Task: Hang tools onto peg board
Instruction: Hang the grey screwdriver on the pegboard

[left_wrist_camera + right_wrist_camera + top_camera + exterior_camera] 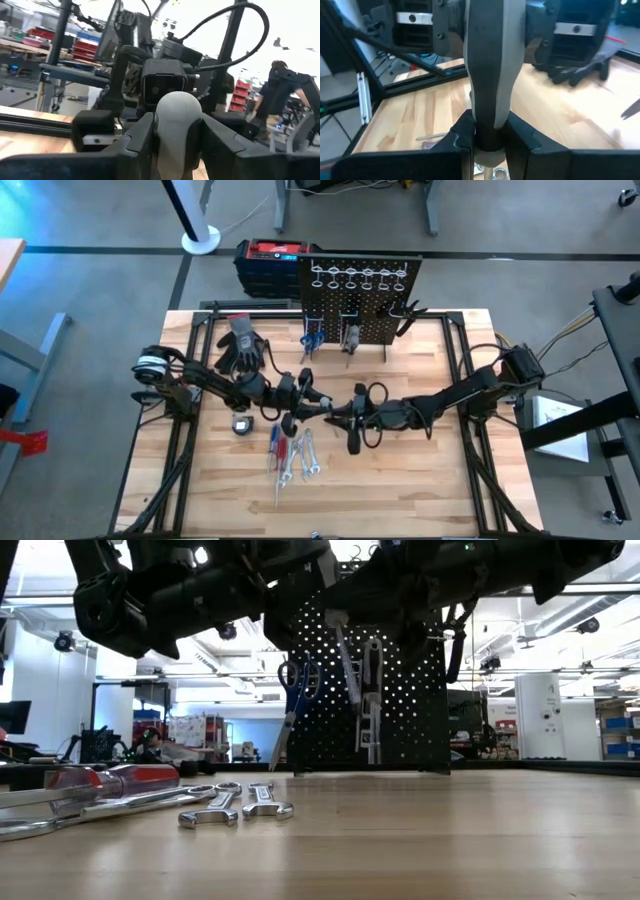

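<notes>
A grey-handled screwdriver is between both grippers above the table's middle. My left gripper comes from the left and is opening around its rounded butt end. My right gripper comes from the right and is shut on the shaft end of the handle. The black peg board stands at the far edge with blue-handled scissors, a silver tool and dark pliers hanging on it. Red- and blue-handled screwdrivers and silver wrenches lie flat on the table in front. My left gripper has the rounded butt end of the screwdriver's handle between its two fingers, coming about level from the table's left. The tool is lifted clear of the table. My right gripper pinches the dark narrow end of the handle, next to the metal shaft, between its two fingers. It comes from the table's right. The handle reaches away from the fingers toward the left gripper.
Grey-black gloves lie at the far left beside the peg board. A small round object lies left of the loose tools. A red-topped black box stands behind the table. In the low view the wrenches lie near the front left.
</notes>
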